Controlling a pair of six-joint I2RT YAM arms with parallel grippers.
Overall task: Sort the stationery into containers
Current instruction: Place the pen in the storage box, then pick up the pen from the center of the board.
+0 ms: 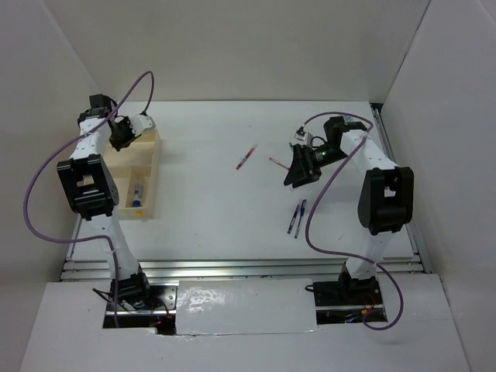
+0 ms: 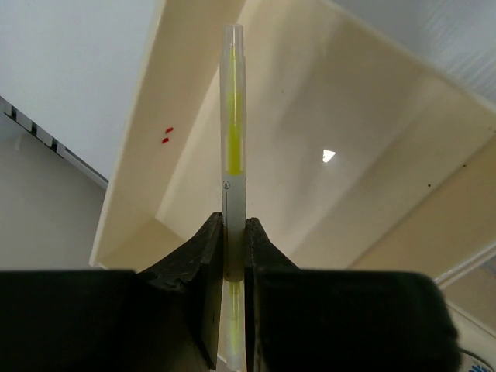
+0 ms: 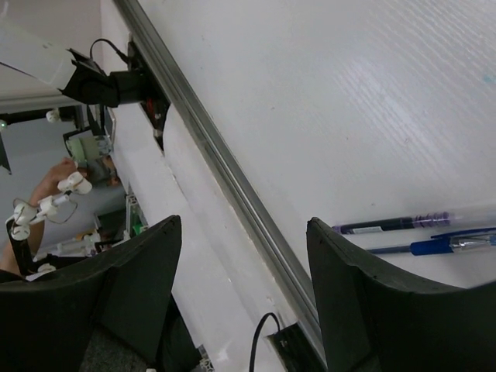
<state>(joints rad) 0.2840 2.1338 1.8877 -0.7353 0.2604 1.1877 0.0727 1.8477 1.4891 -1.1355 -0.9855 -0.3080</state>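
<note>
The left gripper pinches the yellow pen near its middle, pointing over a tray compartment beyond. Best to lower it close and lengthwise before letting go. The right gripper hangs spread above the table, with a purple pen and a blue pen beyond.

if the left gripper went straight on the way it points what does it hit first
Likely the wooden tray: the yellow pen in the left gripper points into a compartment, so its tip would meet the wood first. Depth unclear.
</note>
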